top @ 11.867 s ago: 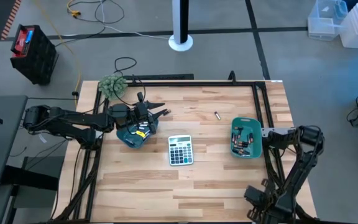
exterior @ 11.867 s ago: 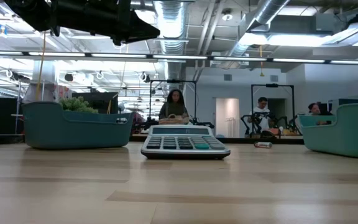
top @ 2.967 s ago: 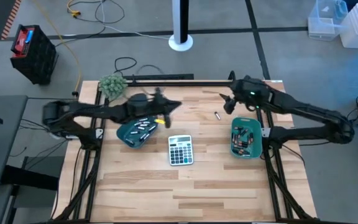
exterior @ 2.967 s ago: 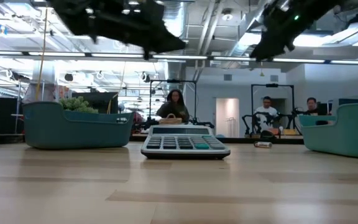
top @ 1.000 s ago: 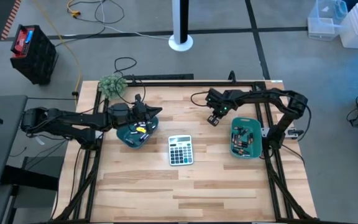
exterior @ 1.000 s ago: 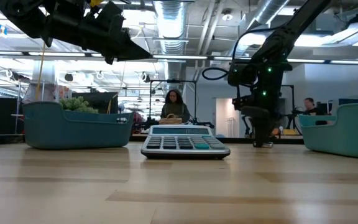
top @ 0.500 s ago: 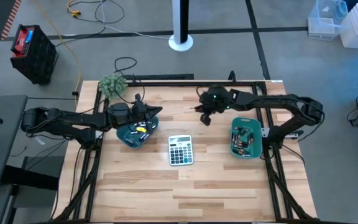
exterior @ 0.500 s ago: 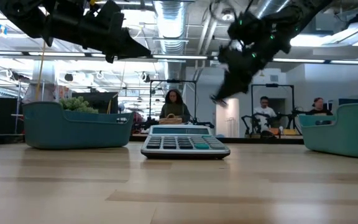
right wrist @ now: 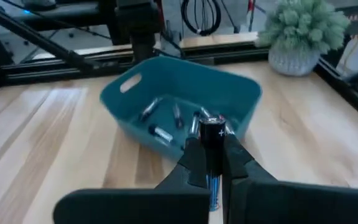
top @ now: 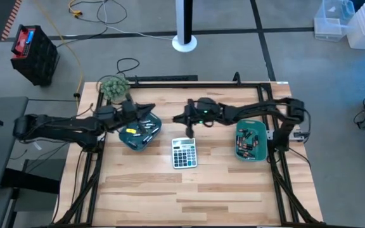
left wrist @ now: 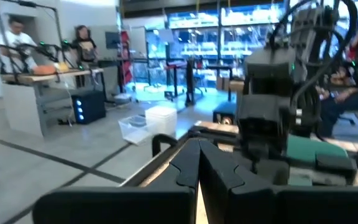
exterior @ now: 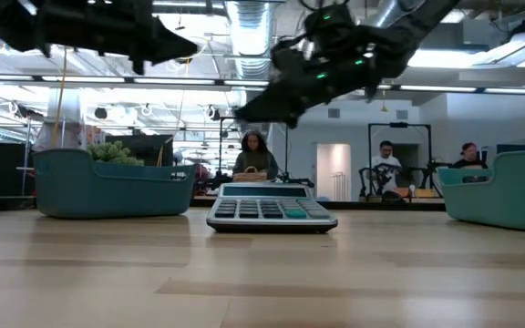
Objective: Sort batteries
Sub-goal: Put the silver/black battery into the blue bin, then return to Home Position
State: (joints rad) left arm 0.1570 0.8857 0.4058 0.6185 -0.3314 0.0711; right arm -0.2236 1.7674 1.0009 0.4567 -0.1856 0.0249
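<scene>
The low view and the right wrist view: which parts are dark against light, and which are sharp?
Low view: both arms are dark silhouettes against bright ceiling lights; the calculator is sharp. Right wrist view: the battery in the right gripper is sharp, the teal tray evenly lit, and the near fingers soft.

Dark and silvery batteries (top: 141, 130) lie jumbled near the worktop's left edge, more (top: 248, 142) near its right; 1 dark cell (right wrist: 212, 144) is held upright.
</scene>
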